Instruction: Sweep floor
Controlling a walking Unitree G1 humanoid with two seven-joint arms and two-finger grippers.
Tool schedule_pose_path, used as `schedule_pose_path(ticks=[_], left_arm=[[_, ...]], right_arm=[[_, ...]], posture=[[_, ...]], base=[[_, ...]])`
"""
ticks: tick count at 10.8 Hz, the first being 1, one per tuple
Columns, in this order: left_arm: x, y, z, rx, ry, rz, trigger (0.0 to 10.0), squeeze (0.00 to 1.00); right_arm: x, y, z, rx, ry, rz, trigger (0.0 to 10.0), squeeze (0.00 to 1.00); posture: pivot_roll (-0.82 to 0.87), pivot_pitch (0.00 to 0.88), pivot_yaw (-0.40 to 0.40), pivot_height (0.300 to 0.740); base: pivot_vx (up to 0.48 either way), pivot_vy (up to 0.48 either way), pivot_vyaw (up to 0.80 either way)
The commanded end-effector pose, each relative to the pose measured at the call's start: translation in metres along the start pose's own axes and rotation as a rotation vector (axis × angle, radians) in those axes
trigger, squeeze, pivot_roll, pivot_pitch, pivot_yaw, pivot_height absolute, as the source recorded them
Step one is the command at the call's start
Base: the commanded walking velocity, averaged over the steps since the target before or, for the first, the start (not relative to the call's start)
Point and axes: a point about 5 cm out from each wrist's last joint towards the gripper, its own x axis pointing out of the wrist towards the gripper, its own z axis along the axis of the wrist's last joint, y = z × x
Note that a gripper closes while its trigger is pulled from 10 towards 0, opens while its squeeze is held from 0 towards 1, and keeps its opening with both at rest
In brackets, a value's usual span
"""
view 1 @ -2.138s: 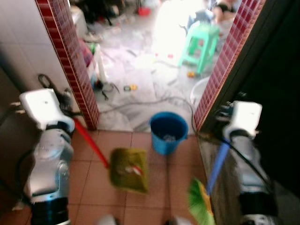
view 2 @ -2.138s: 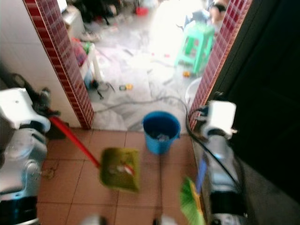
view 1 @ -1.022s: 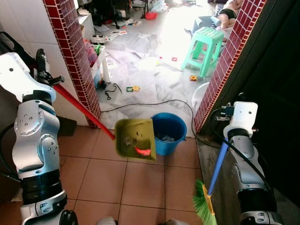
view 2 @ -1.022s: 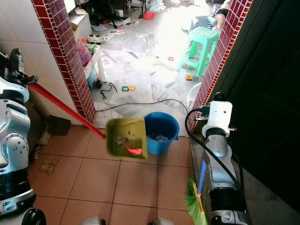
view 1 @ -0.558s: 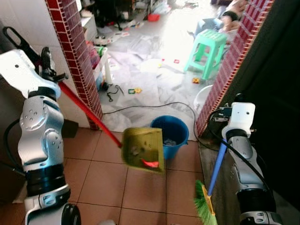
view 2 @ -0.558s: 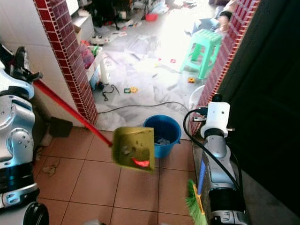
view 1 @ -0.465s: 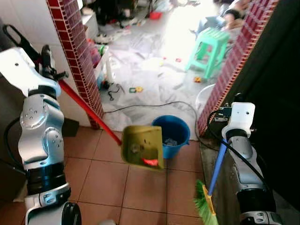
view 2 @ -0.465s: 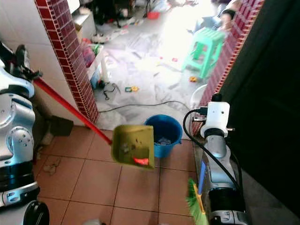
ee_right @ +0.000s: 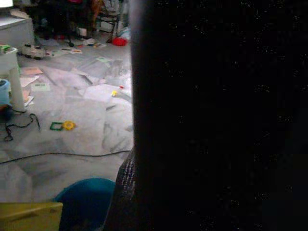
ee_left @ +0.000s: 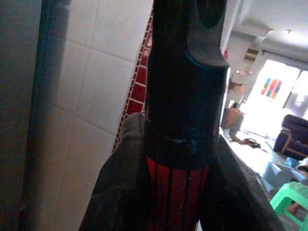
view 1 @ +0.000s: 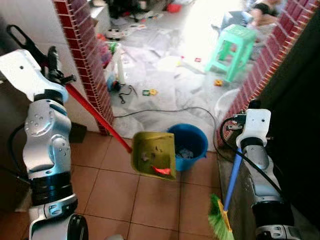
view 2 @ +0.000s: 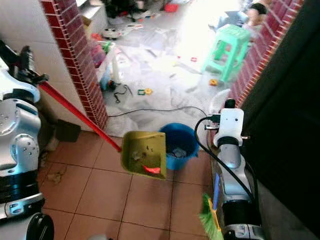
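A green dustpan [view 1: 154,155] on a long red handle [view 1: 97,117] hangs tilted above the tiled floor, its right edge against the left side of the blue bucket [view 1: 194,141]. A red scrap [view 1: 161,170] and some dirt lie in the pan. My left gripper [view 1: 52,64] is raised at the upper left, shut on the handle's black-capped end [ee_left: 182,120]. On the right, the broom with a blue handle [view 1: 231,173] and green bristles [view 1: 219,226] hangs beside my right arm, held by my right gripper [view 1: 253,106]. The right wrist view is mostly dark.
A red brick pillar [view 1: 87,60] stands left of the doorway and another [view 1: 260,75] to its right. Beyond lie a black cable [view 1: 165,111], scattered toys, a green stool [view 1: 235,45] and a person [view 1: 262,10] sitting far back. A dark wall borders my right side.
My left arm rose and lifted the dustpan off the floor, carrying it right to the bucket's side. The camera shifted a little. The broom stays beside my right arm.
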Motion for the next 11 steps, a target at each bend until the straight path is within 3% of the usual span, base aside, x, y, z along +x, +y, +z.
schedule_pose_path(ticks=[1, 11], left_arm=[[0.0051, -0.0096, 0.0211, -0.031, -0.101, -0.031, 10.0, 0.00], [0.0096, -0.0082, 0.0269, -0.019, -0.130, -0.014, 10.0, 0.00]], right_arm=[[0.0030, -0.0021, 0.0069, -0.001, -0.035, -0.006, 10.0, 0.00], [0.0015, -0.0013, 0.0036, -0.009, -0.033, 0.000, 10.0, 0.00]], posture=[[-0.09, 0.000, -0.020, 0.740], [-0.09, 0.000, -0.019, 0.740]], base=[[0.364, 0.000, 0.00], [0.359, 0.000, 0.00]])
